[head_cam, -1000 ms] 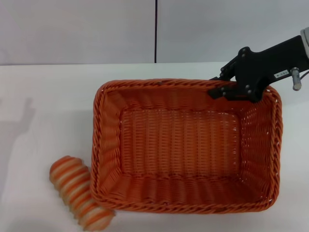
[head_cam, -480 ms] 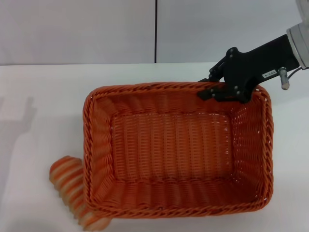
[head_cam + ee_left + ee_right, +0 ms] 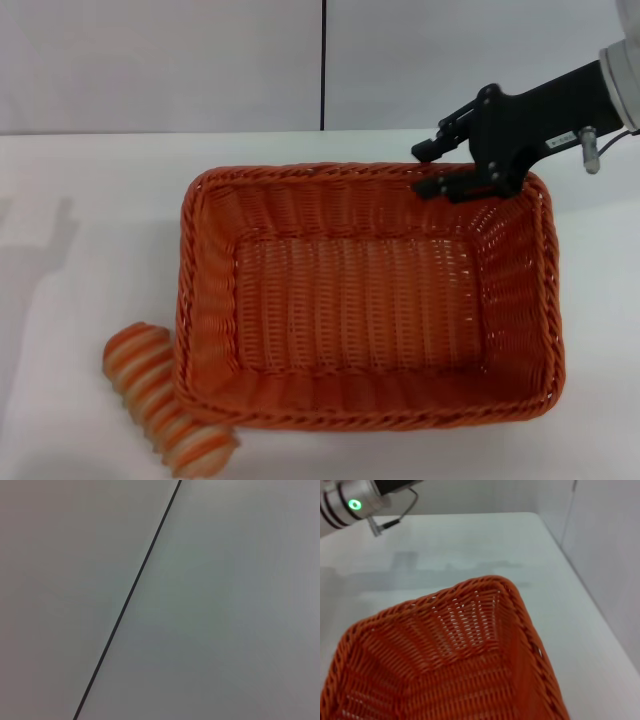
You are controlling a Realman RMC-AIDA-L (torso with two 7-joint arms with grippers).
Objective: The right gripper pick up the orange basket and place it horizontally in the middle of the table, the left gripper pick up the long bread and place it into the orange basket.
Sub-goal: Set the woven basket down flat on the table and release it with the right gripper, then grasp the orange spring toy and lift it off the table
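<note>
The orange basket (image 3: 207, 300) lies lengthwise across the middle of the white table (image 3: 90, 220), empty inside. My right gripper (image 3: 425, 169) is at its far right rim, open, one finger outside the braided edge and one inside, with the rim between them. The long bread (image 3: 150, 385), striped orange and cream, lies on the table at the basket's near left corner, and the rim hides part of it. The right wrist view looks down into the basket (image 3: 470, 625) and one of its corners. My left gripper is out of view; its wrist view shows only wall.
A light grey wall with a dark vertical seam (image 3: 323, 65) stands behind the table. A silver arm segment with a green light (image 3: 350, 505) shows in the right wrist view beyond the basket. White tabletop lies bare to the left of the basket and around the bread.
The basket slid left toward the bread, covering part of it, then settled slightly back. The right gripper followed it and its fingers now stand apart over the rim.
</note>
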